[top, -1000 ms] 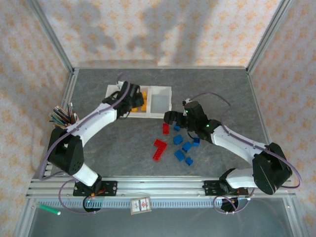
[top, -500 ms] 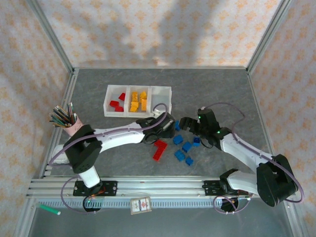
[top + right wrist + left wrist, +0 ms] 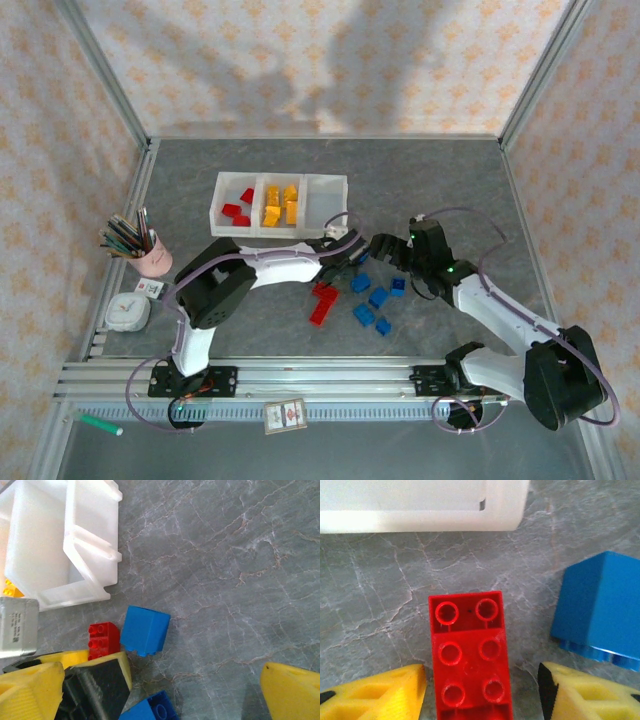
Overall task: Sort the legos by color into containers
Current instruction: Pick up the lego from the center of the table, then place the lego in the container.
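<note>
Nearest the table's front edge, loose red legos [image 3: 322, 300] are lying flat, with blue legos [image 3: 375, 305] scattering at their 3 o'clock.

Left gripper [image 3: 481, 680] is hovering with jaws apart. Its yellow fingertips [image 3: 380, 692] are straddling a red six-stud brick [image 3: 470, 650] resting on the table, gaps showing either side. A blue cube [image 3: 600, 610] is sitting at that brick's 2 o'clock.

Compared with half a second ago, the left arm is reaching farther right; a second ago it was working over the tray. Its shift is uncovering a white rounded object [image 3: 127, 312] at 7 o'clock of the pink pencil cup [image 3: 150, 260].

Right gripper [image 3: 385, 248] is hanging spread wide at 3 o'clock of the left one, having edged slightly right.

Farther back, the containers [image 3: 330, 182] are holding red pieces [image 3: 235, 210] in the left compartment and yellow legos [image 3: 280, 207] in the middle.
</note>
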